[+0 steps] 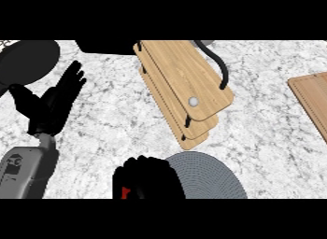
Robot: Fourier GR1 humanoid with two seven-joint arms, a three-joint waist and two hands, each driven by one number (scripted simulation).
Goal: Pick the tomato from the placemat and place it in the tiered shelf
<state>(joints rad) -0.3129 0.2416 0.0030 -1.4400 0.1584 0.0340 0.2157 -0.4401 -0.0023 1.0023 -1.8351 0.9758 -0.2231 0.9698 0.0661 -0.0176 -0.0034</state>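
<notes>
Right robot hand (147, 179) seen at near edge, fingers curled round small red tomato (125, 192), mostly hidden, just left of round grey woven placemat (211, 179). Left robot hand (54, 105) held open at left, fingers straight, pointing far. Tiered wooden shelf (187, 81) placed at far centre on white marbled table (118, 126). Black round pan (24, 60) seen far left.

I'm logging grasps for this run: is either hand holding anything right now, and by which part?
The right hand is curled round a red thing, likely the tomato, mostly hidden; the part gripped cannot be told. The left hand holds nothing.
</notes>
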